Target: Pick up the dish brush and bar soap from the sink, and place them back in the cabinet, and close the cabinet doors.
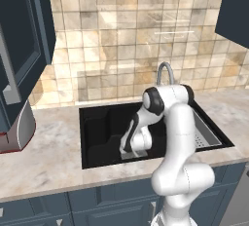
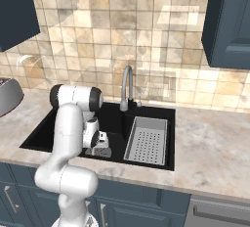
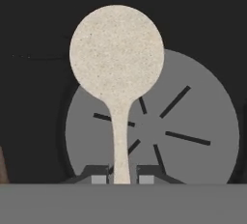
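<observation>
**Brush handle between the jaws, head pointing away over the drain**

Dish brush (image 3: 117, 68) lies with its long axis running straight out from the gripper (image 3: 122, 175) in the hand view: the tan handle comes down between the two finger tips, and the round cream head sits at the far end, overlapping the upper left rim of the grey drain (image 3: 183, 121). The jaws stand part open around the low end of the handle, not yet closed on it (grip near the tail, so the head may droop on a lift; that is a judgement). Whether the brush is off the basin floor cannot be told.

A sliver of reddish brown at the lower left edge of the hand view may be the bar soap (image 3: 2, 167); too little shows to be sure.

Outward, the base views put the hand low in the left half of the black sink (image 1: 92, 118), near its front wall, with a perforated grey tray (image 2: 146, 140) in the right half and the curved faucet (image 2: 127, 86) behind. The cabinet door (image 1: 22, 40) hangs open above the counter's left end, so the move after closing the jaws looks to be up and leftward.
</observation>
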You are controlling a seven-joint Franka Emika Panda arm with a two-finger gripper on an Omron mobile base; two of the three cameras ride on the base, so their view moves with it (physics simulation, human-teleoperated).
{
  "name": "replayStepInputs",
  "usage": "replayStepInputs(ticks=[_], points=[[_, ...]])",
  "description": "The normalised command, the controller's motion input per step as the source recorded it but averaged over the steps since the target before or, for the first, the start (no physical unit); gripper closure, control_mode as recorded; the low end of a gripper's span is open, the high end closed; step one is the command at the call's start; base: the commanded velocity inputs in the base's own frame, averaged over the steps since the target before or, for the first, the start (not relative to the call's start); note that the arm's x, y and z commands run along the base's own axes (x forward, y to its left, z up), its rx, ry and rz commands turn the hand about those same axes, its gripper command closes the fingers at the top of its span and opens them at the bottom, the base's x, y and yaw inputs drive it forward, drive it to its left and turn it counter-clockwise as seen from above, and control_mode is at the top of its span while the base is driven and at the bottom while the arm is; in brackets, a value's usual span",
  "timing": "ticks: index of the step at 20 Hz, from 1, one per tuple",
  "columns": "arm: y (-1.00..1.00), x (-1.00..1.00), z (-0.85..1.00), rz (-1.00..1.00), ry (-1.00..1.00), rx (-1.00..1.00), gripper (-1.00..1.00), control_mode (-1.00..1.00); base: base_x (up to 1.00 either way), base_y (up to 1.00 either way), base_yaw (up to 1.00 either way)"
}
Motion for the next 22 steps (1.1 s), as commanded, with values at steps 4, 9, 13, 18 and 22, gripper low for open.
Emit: replayStepInputs(ticks=[4,9,13,18,22], points=[[-0.01,0.06,0.76,0.0,0.0,0.0,1.0,-1.0,0.0,0.0,0.0],[0.0,0.0,0.84,0.0,0.0,0.0,1.0,-1.0,0.0,0.0,0.0],[0.0,0.0,0.89,0.0,0.0,0.0,1.0,-1.0,0.0,0.0,0.0],[0.0,-0.08,0.92,-0.03,0.01,0.0,1.0,-1.0,0.0,0.0,0.0],[-0.08,-0.32,0.85,-0.1,0.04,0.0,1.0,-1.0,0.0,0.0,0.0]])
